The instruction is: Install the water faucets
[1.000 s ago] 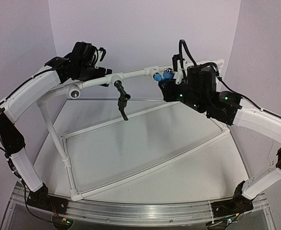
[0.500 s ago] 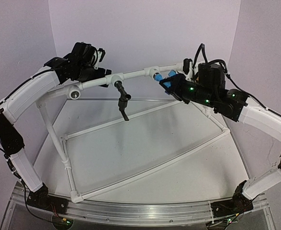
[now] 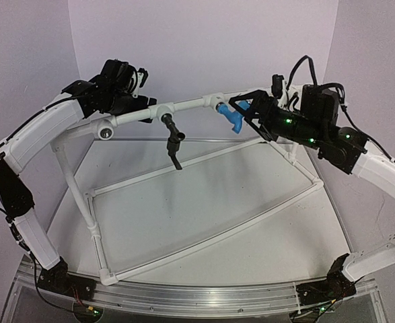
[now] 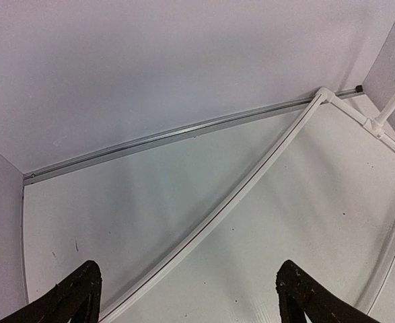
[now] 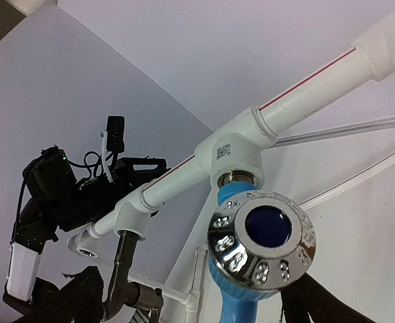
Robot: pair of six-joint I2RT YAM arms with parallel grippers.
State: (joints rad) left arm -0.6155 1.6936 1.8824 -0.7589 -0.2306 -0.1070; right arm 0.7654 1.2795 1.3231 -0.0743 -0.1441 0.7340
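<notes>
A bright blue faucet (image 3: 231, 116) hangs from a socket on the top bar of the white pipe frame (image 3: 187, 105). My right gripper (image 3: 247, 114) is open at it, jaws wide on either side of it. In the right wrist view the blue faucet (image 5: 260, 250) with its chrome knob sits screwed into the tee socket (image 5: 236, 176), and my right gripper (image 5: 197, 306) has a dark fingertip low on each side. A black faucet (image 3: 173, 138) hangs from the neighbouring socket, black faucet (image 5: 122, 269). My left gripper (image 3: 142, 104) is open at the top bar; in its own view the left gripper (image 4: 184, 296) is empty.
The frame's lower pipes (image 3: 204, 232) cross the white table (image 3: 251, 202), and an upright (image 3: 76, 182) stands at the left. An open elbow socket (image 3: 105, 130) faces forward near the left gripper. Below the left wrist runs a floor pipe (image 4: 251, 182). Purple walls close in behind.
My right gripper has opened and let go of the blue faucet. Its wrist has rolled and drawn back to the right, so the faucet now hangs less covered. The left arm has not moved.
</notes>
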